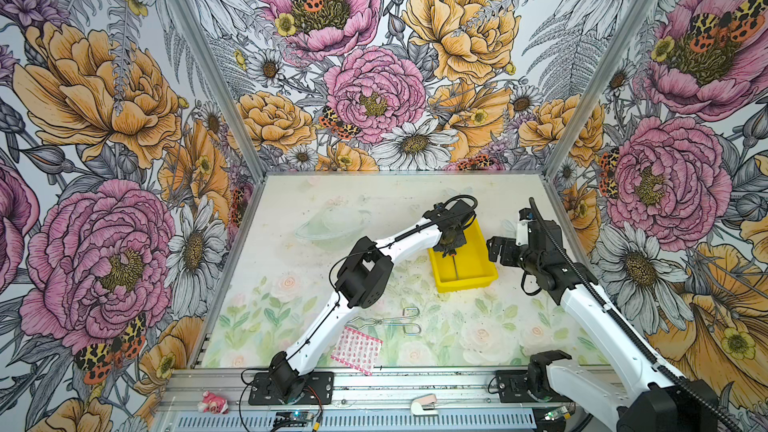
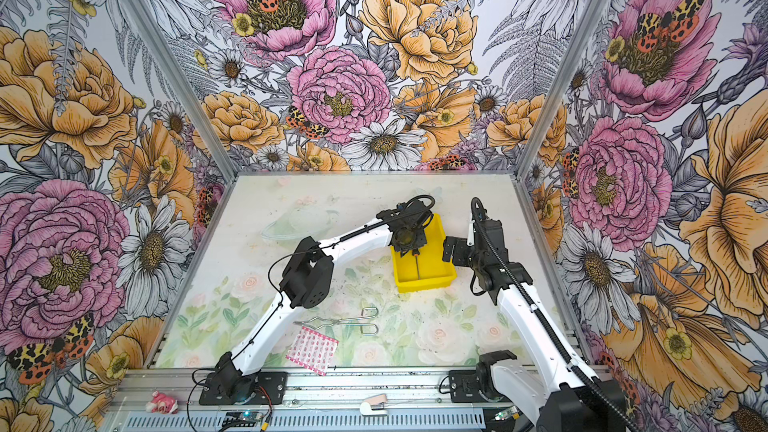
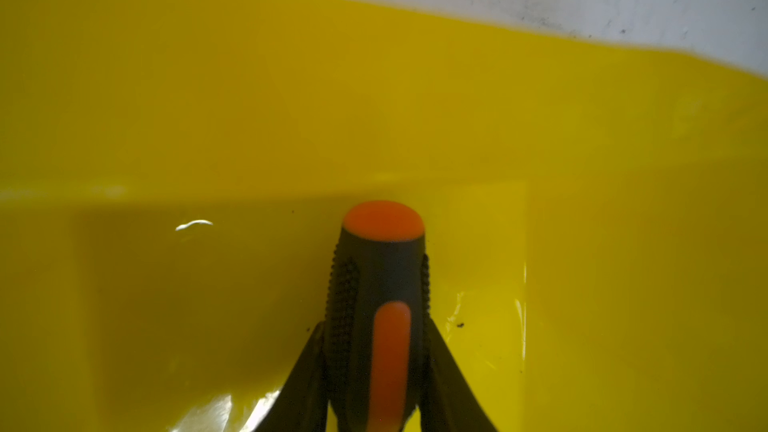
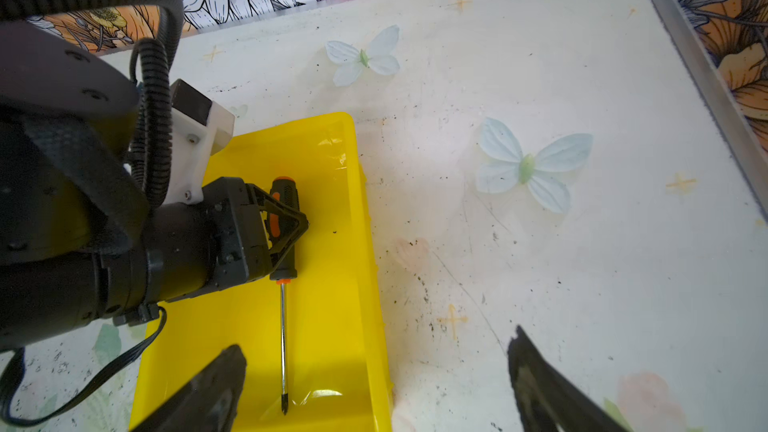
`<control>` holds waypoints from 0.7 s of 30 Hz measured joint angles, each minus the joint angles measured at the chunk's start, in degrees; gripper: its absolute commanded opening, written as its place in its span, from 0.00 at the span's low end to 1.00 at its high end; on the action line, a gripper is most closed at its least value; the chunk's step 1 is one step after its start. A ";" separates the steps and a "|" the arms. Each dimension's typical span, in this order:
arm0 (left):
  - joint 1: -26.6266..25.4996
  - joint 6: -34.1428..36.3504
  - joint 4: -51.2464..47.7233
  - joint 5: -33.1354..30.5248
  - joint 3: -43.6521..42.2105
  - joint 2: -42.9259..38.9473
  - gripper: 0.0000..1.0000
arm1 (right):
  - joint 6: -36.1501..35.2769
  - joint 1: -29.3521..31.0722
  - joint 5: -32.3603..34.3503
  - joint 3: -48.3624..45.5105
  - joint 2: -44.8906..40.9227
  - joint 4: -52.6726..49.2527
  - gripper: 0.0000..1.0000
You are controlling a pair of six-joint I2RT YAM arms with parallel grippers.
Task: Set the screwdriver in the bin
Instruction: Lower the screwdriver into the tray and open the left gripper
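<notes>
In both top views the left claw (image 1: 451,249) hides the handle of the screwdriver (image 1: 454,267), only its shaft showing.

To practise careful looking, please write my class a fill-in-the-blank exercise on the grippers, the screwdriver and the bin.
1. The screwdriver is inside the ____ bin.
2. The left gripper is ____ on its handle.
3. The right gripper is ____ and holds nothing.
Missing words: yellow; shut; open.

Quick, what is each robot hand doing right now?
Left hand: closed, holding the screwdriver inside the bin.
Right hand: open, holding nothing.
</notes>
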 measured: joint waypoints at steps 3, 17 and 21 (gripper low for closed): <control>0.00 -0.24 0.33 0.00 -0.26 0.00 0.23 | -0.02 -0.26 0.17 0.00 0.00 0.00 0.99; 0.00 -1.18 1.62 -0.02 -0.42 0.00 0.48 | -0.02 -0.44 0.63 -0.02 0.00 0.00 0.99; 0.00 -0.98 2.03 -0.07 -0.15 -0.02 0.54 | -0.02 -0.55 0.61 -0.02 0.00 0.00 0.99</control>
